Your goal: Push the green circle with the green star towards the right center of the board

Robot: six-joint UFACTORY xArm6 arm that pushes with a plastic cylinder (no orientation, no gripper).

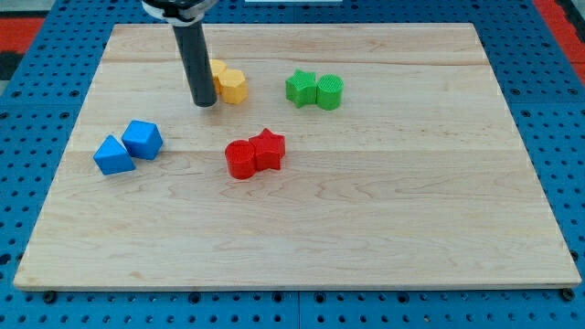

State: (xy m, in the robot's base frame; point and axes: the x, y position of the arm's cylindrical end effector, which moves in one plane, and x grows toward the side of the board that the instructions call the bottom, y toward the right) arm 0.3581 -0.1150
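Note:
The green star (299,88) and the green circle (330,92) sit touching side by side in the upper middle of the wooden board (366,228), star on the left. My tip (205,103) rests on the board at the upper left, well to the left of the green pair. It stands just left of two yellow blocks (228,83) and partly hides the left one.
A red circle (241,159) and red star (269,149) touch near the board's middle. A blue triangle (112,155) and blue cube (143,139) sit at the left. Blue pegboard surrounds the board.

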